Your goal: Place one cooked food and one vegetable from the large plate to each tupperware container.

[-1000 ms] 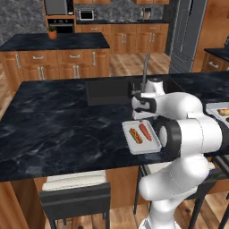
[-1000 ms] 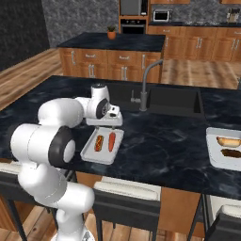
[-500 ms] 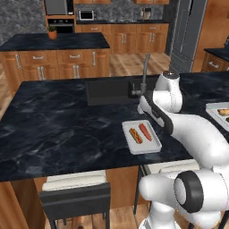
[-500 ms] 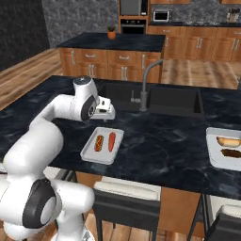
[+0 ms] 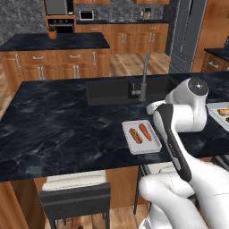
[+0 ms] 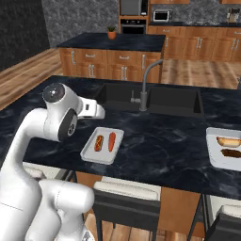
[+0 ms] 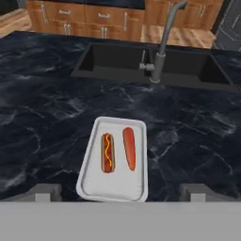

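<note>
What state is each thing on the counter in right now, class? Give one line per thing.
Near tray: holds a hot dog and a carrot, side by side.
Far tray: holds two foods.
Gripper: open, empty, above the near tray.
Sink: looks empty.

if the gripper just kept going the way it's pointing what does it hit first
Probably the grey tray holding the hot dog and carrot. It sits nearly centred ahead of the open gripper in the hand view, with nothing in between, though depth is hard to judge.
</note>
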